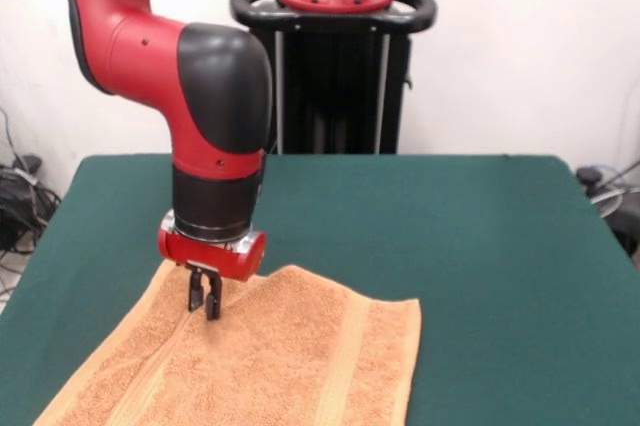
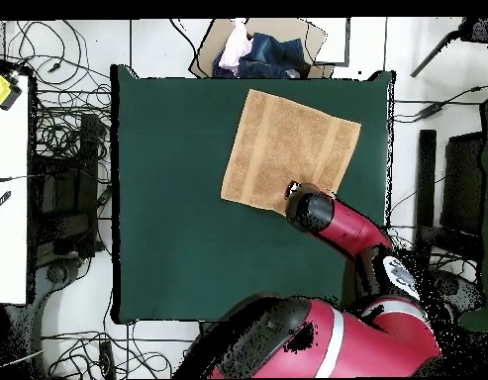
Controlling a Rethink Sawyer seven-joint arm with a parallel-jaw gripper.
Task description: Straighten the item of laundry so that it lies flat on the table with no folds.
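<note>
One towel lies on the one green surface. Two woven bands cross the towel, each near an opposite edge. One red and black arm comes down over the towel, and it carries one gripper with two dark fingers. From overhead, one open box sits beyond the surface's edge, holding what looks like two or three bundled pieces of cloth; the heap is too jumbled for a sure count.
</note>
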